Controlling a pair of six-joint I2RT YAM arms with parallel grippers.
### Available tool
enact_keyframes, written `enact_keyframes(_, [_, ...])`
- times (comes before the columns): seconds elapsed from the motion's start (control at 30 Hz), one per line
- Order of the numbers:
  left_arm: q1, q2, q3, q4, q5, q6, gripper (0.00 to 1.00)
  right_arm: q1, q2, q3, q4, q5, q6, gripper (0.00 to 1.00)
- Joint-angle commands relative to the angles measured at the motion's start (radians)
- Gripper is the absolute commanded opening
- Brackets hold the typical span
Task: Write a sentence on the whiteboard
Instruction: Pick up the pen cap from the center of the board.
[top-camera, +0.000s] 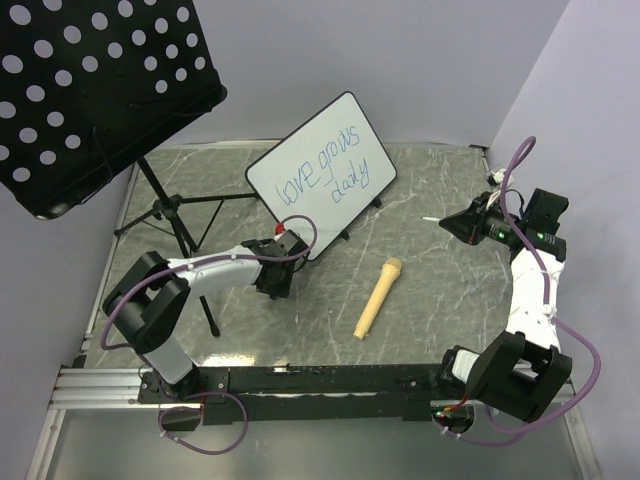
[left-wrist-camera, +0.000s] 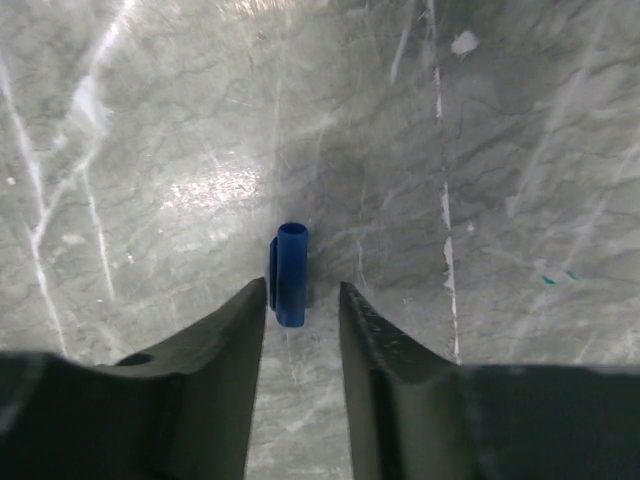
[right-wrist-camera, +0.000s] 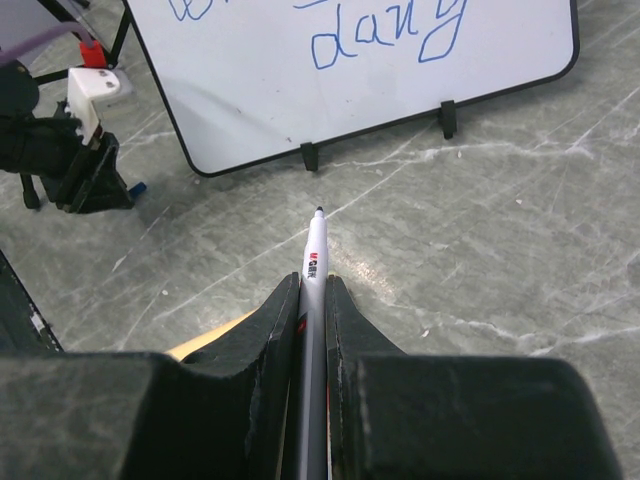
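Whiteboard (top-camera: 345, 125) stands near the far edge of the table (top-camera: 430, 290), with the blue sentence (top-camera: 322, 168) "love grows daily" on it. The left gripper (left-wrist-camera: 303, 288) has its jaws open around a small blue cap (left-wrist-camera: 291, 270). The right gripper (right-wrist-camera: 313, 280) pinches a marker (right-wrist-camera: 317, 250).

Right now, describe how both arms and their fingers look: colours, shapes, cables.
The left arm and right arm both have bulky black joint housings linked by white segments. A purple cable loops along each one. Small green lights glow near the right wrist. The left fingers and right fingers are alike: matte black wedges tapering toward the tips.
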Motion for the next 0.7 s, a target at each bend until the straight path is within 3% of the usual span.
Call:
enact_keyframes(0.0, [-0.004,0.034,0.011,0.005,0.008,0.019,0.37,-0.007,-0.025,0.000,0.008,-0.044,-0.022,0.00])
enact_keyframes(0.3, [-0.003,0.051,-0.018,0.004,0.011,0.019,0.34,-0.007,-0.023,0.002,0.004,-0.047,-0.027,0.00])
enact_keyframes(0.47, [-0.004,0.085,-0.018,0.024,0.028,0.034,0.19,-0.007,-0.028,0.000,0.002,-0.049,-0.028,0.00])
enact_keyframes(0.67, [-0.038,-0.008,-0.047,0.083,0.051,0.089,0.15,-0.006,-0.019,0.000,-0.007,-0.062,-0.036,0.00])
